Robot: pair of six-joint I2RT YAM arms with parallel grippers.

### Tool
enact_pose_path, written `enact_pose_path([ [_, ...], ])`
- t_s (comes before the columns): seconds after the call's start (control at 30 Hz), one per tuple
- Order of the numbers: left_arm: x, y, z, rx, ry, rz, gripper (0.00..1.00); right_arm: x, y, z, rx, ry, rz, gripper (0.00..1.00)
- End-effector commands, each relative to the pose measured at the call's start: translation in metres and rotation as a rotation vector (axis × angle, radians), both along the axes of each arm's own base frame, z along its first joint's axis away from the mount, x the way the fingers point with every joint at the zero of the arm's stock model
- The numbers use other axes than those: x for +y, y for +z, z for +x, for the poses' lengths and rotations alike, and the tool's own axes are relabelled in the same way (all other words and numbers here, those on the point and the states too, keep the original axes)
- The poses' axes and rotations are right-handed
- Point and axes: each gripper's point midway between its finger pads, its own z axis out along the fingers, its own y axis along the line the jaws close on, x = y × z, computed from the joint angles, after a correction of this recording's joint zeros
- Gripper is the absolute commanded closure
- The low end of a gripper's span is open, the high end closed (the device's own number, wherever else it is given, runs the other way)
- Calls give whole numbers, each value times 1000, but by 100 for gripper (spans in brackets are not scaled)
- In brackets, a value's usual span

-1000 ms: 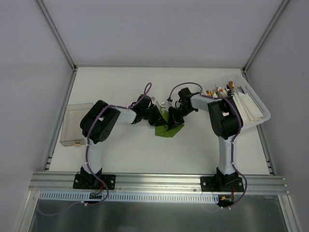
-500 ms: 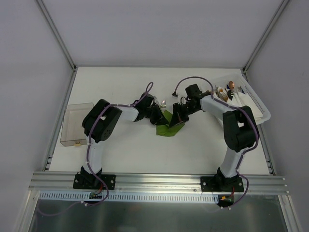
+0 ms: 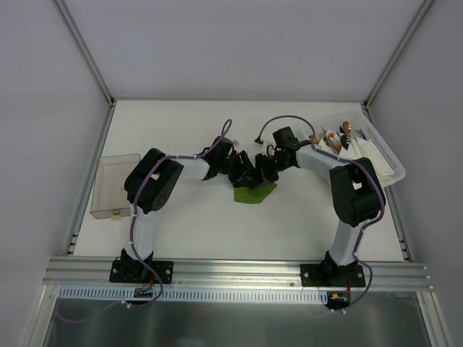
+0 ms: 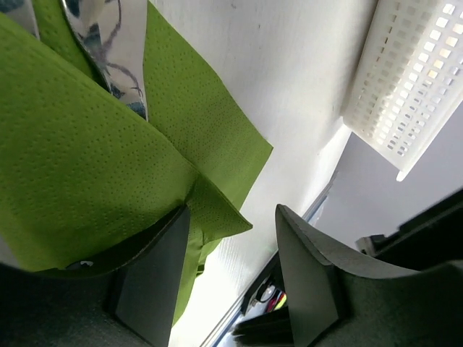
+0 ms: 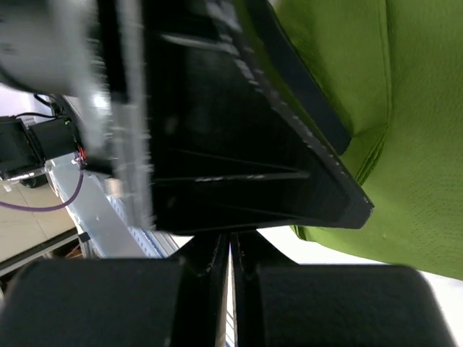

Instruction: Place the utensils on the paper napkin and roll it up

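Green paper, the paper napkin (image 4: 87,166), lies on the white table (image 3: 181,217) near the middle, between the two grippers. It is folded over itself in loose layers, and a silvery metal head of one of the utensils (image 4: 116,50) looks out from between the folds at the top of the left wrist view (how many pieces are inside I cannot tell). So the first part of the task seems to be done: cutlery is on the napkin and partly wrapped. The rolling is, I judge, only begun, because from above the napkin is a flat wedge shape and not a slim tube.

The left gripper (image 4: 231,224) stands just over the folded edge with its jaws spread, and they pinch nothing. The right gripper (image 5: 229,267) is beside it, very close, with the fingers pressed together, and nothing shows between them.

Further out, a white basket (image 3: 380,148) with other cutlery and white napkins stands at the right edge, and a clear box (image 3: 116,181) at the left.
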Motion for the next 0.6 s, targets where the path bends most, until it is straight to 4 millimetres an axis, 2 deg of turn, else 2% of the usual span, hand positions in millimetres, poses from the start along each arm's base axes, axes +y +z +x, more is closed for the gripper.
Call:
enact_pose_path([
  [0.0, 35, -67, -24, 146, 47, 209, 46, 4, -13, 10, -15, -48, -28, 99],
  [0.33, 35, -67, -24, 150, 44, 207, 45, 7, -43, 26, 21, -122, -77, 100],
  [0.57, 34, -65, -24, 144, 39, 203, 46, 9, -47, 34, 18, -147, -72, 100],
])
